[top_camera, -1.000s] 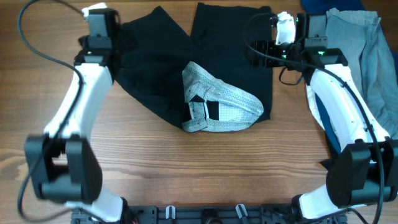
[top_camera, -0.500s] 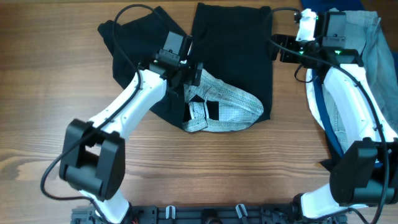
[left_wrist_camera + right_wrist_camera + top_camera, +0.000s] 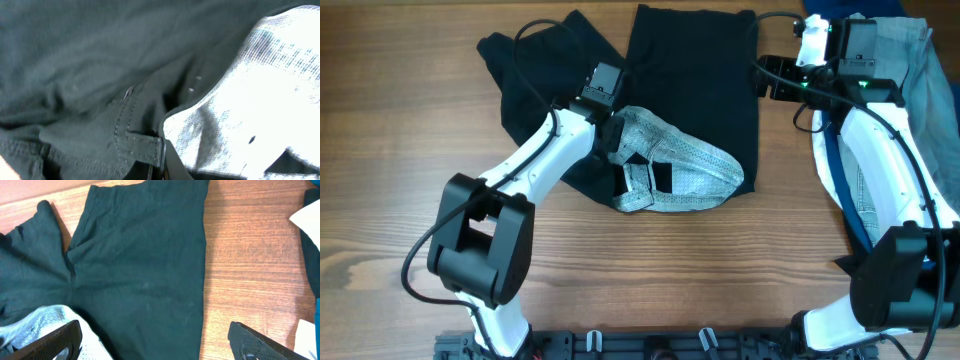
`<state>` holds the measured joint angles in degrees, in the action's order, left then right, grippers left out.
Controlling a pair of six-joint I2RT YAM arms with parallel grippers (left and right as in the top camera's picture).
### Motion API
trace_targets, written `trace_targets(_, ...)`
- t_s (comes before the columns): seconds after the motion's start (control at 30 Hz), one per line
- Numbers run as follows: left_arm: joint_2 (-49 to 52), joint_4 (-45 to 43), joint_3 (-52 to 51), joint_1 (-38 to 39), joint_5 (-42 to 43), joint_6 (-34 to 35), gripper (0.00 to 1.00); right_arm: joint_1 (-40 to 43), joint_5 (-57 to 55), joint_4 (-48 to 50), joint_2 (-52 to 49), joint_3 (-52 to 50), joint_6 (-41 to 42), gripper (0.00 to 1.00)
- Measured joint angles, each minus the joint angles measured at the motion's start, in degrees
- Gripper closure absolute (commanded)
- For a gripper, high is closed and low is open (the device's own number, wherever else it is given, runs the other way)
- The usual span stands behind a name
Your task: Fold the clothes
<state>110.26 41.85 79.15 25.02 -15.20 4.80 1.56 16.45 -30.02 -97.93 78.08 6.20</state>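
Black shorts (image 3: 690, 70) lie spread at the back middle of the table, legs pointing away. Their pale grey-white pocket lining (image 3: 685, 170) is turned out near the waist. My left gripper (image 3: 617, 142) sits at the lining's left edge. In the left wrist view it (image 3: 162, 169) is shut on the shorts' waistband by a belt loop (image 3: 137, 145), right beside the lining (image 3: 260, 100). My right gripper (image 3: 767, 80) hovers open at the right leg's outer edge. Its fingers (image 3: 50, 340) straddle the black fabric (image 3: 145, 270) and bare wood, holding nothing.
A pile of other clothes lies along the right edge: a light grey-blue garment (image 3: 910, 90), with navy (image 3: 850, 215) and white (image 3: 307, 217) pieces under my right arm. Bare wooden table (image 3: 640, 270) stretches across the front.
My left arm swung in from the shorts' far left corner to the waistband by the lining and shut there. My right gripper drifted slightly back and right, still open.
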Motion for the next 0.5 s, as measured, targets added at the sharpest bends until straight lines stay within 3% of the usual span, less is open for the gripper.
trace_targets(0.1,-2.25,13.22,0.63,0.0,0.04,1.75,0.96,0.0,0.0,-3.26,0.0,0.0,0.04,0.12)
trace_targets(0.2,-11.19,24.96,2.49,0.0,1.49,4.98,0.96,0.0,0.7,-15.15,0.0,-0.07,0.0,0.15)
trace_targets(0.3,-18.25,29.24,3.78,0.0,4.72,8.11,0.96,-1.14,2.47,-26.05,-0.02,-0.07,-1.86,0.18)
trace_targets(0.4,-19.17,32.22,3.76,0.0,9.81,9.53,0.96,-4.46,3.21,-31.12,-0.02,-0.11,-3.61,0.17)
trace_targets(0.5,-19.08,34.27,2.1,0.0,13.77,11.56,0.79,-7.3,3.98,-30.67,-0.02,-0.11,-4.59,0.14)
